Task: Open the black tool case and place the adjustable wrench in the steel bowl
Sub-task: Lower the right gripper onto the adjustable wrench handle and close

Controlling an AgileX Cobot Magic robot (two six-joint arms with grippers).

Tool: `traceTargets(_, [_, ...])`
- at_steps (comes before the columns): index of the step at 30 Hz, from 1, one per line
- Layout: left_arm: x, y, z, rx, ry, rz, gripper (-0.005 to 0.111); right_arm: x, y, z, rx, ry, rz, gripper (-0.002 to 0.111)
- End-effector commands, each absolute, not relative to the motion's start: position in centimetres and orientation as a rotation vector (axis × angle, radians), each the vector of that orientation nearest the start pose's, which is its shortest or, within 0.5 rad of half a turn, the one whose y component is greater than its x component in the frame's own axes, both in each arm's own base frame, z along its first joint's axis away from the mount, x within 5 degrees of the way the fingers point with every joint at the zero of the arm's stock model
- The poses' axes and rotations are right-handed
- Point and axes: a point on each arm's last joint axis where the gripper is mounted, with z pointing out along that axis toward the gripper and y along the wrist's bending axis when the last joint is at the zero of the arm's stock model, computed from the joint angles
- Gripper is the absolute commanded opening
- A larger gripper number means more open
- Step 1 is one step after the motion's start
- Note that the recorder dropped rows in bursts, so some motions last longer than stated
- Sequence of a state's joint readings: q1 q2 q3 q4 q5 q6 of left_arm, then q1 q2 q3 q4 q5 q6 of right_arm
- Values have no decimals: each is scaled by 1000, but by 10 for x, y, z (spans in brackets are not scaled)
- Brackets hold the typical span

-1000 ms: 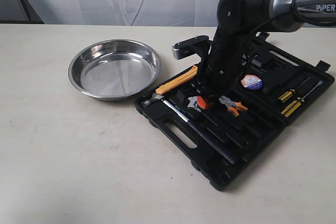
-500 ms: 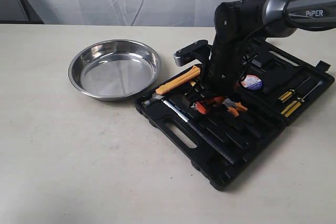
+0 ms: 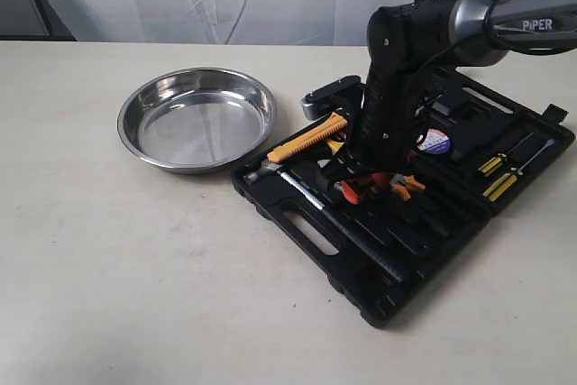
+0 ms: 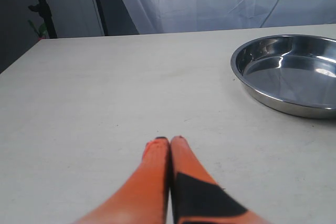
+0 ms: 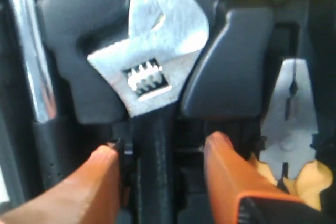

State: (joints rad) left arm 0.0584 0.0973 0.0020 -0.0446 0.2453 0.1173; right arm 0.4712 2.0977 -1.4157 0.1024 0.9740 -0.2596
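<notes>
The black tool case lies open on the table, to the right of the steel bowl, which holds nothing. The adjustable wrench rests in its recess, silver head up and black handle running down between my fingers. My right gripper is open and low in the case, with one orange finger on each side of the handle and gaps showing. In the exterior view the arm hides the wrench. My left gripper is shut on nothing, above bare table, with the bowl ahead of it.
A hammer lies along the case's near side, its chrome shaft close beside the wrench. Orange-handled pliers sit in the neighbouring recess. A yellow-orange knife, a tape roll and screwdrivers fill other recesses.
My right gripper has come down into the case over the wrench, which showed beside it a second ago and is now covered in the exterior view.
</notes>
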Motion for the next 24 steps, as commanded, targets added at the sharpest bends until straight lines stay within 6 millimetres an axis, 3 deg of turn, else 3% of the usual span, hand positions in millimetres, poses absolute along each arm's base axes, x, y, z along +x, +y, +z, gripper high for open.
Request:
traceTargets(1, [62,3,187,19,1810,87,0,343,187,134,-1061,3014,123,46])
traceTargets(8, [62,3,187,19,1810,87,0,346,189,124,-1054,2989,121,45])
traceTargets(16, [62,3,187,19,1810,87,0,347,190,100,-1048,3043,109,42])
traceTargets(18, [62,3,187,19,1810,87,0,346,190,100,-1040,3050,112,29])
traceTargets(21, [62,3,187,19,1810,87,0,347,190,105,-1033,3039,119,-1])
traceTargets(24, [62,3,187,19,1810,87,0,347,190,114,-1026,3020,127,0])
